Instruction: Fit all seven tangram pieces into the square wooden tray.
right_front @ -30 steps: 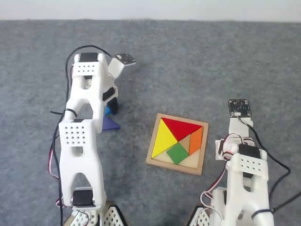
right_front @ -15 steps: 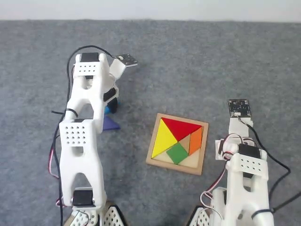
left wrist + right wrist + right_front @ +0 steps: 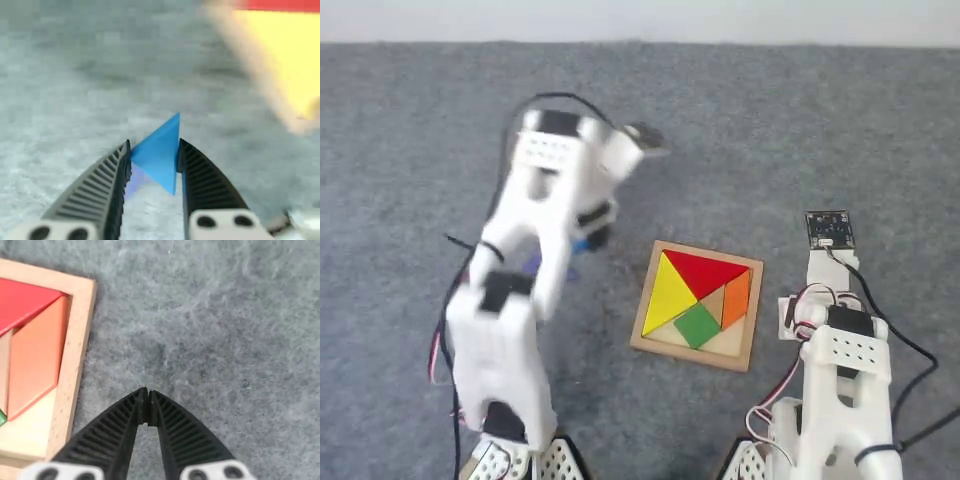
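The square wooden tray (image 3: 748, 342) lies on the grey carpet right of centre. In it are a red triangle (image 3: 705, 270), a yellow triangle (image 3: 670, 292), a green square (image 3: 697, 325) and an orange parallelogram (image 3: 737, 298). My left gripper (image 3: 152, 150) is shut on a small blue triangle (image 3: 159, 152), held above the carpet just left of the tray (image 3: 240, 60). In the high view the blue triangle (image 3: 582, 243) peeks out under the left arm. A purple piece (image 3: 532, 265) lies partly hidden behind that arm. My right gripper (image 3: 148, 407) is shut on nothing, over bare carpet beside the tray's right rim (image 3: 75, 365).
Grey carpet covers the whole table, with open room above and to the right of the tray. The right arm (image 3: 835, 345) stands close to the tray's right side. The left arm's body (image 3: 510, 310) hangs over the carpet left of the tray.
The left arm has swung right toward the tray, carrying the blue triangle away from the purple piece. The right arm has stayed still.
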You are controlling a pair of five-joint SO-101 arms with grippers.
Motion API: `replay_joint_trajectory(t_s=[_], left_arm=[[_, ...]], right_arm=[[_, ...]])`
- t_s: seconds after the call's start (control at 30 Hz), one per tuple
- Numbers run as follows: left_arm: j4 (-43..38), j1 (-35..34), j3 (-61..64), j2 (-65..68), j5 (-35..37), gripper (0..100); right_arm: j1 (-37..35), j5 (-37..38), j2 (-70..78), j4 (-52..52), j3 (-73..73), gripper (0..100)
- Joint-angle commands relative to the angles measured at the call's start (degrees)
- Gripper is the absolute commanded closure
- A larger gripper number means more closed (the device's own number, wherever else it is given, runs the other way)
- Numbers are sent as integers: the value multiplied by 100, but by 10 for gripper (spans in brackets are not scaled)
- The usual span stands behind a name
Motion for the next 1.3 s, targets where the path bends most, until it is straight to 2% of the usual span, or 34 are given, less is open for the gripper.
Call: replay_joint_trajectory(t_s=[0.0,0.1,0.2,0.4,0.57,0.9,1.1,1.27], left_arm=[[-835,870,2158,-2189,70,934],[-1679,1459,3626,-2936,62,933],[-2268,1855,4242,-3024,62,933],[-2716,2400,4374,-3015,97,933],[-3130,2514,4338,-2418,202,934],[-3147,2673,4013,-1829,229,928],[-3138,2716,4022,-1829,211,824],[-2945,2716,3916,-1829,202,808]], right_arm=[[-4,-18,22,75,-255,987],[92,-18,31,145,-299,987],[268,-44,31,163,-343,987],[505,-70,31,145,-360,987],[875,-202,22,171,-492,987],[963,-229,22,154,-510,987],[954,-220,22,145,-501,987],[954,-211,22,145,-492,987]])
